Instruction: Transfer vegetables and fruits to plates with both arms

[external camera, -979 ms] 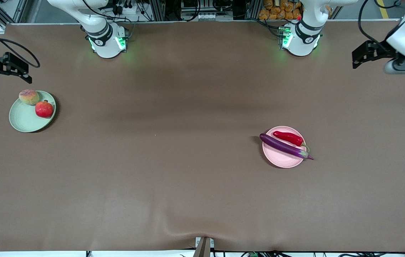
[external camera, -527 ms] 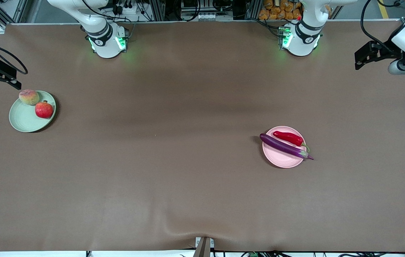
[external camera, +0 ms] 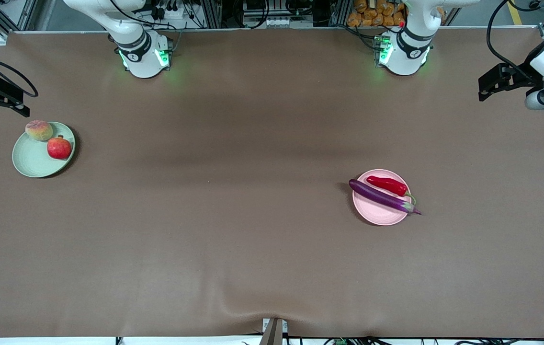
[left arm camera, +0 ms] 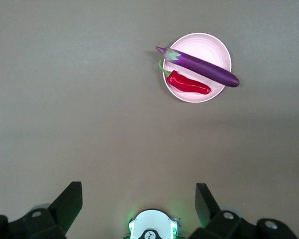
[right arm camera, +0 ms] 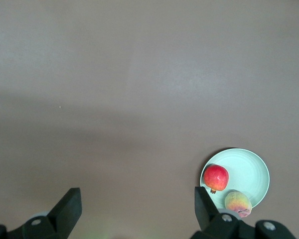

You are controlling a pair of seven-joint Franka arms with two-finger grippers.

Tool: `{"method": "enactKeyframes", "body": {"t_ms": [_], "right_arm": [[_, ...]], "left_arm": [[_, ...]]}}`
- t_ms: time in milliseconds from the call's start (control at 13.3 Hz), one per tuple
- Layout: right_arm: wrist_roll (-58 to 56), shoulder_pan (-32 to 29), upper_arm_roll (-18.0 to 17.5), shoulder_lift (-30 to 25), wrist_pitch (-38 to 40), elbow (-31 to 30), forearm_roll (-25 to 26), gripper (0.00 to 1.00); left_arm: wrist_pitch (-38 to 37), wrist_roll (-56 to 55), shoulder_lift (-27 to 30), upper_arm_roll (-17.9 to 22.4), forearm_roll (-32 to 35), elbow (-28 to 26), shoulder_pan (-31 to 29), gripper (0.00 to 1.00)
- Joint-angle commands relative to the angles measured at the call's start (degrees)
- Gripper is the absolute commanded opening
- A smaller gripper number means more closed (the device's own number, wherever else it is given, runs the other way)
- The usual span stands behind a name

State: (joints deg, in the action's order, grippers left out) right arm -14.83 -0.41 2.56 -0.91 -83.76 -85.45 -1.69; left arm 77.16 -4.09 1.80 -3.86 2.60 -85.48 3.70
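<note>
The pale green plate (external camera: 32, 160) lies near the right arm's end of the table and holds the peach (external camera: 39, 130) and the round red fruit (external camera: 59, 147). The pale pink plate (external camera: 379, 215) lies toward the left arm's end and holds the purple eggplant (external camera: 382, 196) and the red chili (external camera: 387, 184). My right gripper (external camera: 3, 117) hangs open and empty high beside the green plate. My left gripper (external camera: 492, 84) hangs open and empty high over the left arm's end of the table, well away from the pink plate.
The left wrist view shows the pink plate (left arm camera: 209, 45), eggplant (left arm camera: 204, 67), chili (left arm camera: 189, 84) and open gripper (left arm camera: 138, 199). The right wrist view shows the green plate (right arm camera: 249, 167), red fruit (right arm camera: 216, 176), peach (right arm camera: 237, 201) and open gripper (right arm camera: 138, 204). Brown cloth covers the table.
Both grippers have drawn back toward their ends of the table, the right one almost out of the front view. The plates and what lies on them have not moved.
</note>
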Motion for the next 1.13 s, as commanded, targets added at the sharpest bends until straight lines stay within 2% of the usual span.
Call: {"method": "enactKeyframes", "body": {"t_ms": [0, 1055], "right_arm": [[-0.2, -0.3, -0.5, 0.1, 1.1, 1.1, 0.7, 1.00], [-0.1, -0.1, -0.3, 0.1, 1.8, 0.8, 0.6, 1.00]], "left_arm": [[-1.5, 0.0, -0.4, -0.8, -1.2, 1.5, -1.1, 1.00], [-0.8, 2.0, -0.3, -0.7, -1.2, 1.3, -2.0, 1.00]]}}
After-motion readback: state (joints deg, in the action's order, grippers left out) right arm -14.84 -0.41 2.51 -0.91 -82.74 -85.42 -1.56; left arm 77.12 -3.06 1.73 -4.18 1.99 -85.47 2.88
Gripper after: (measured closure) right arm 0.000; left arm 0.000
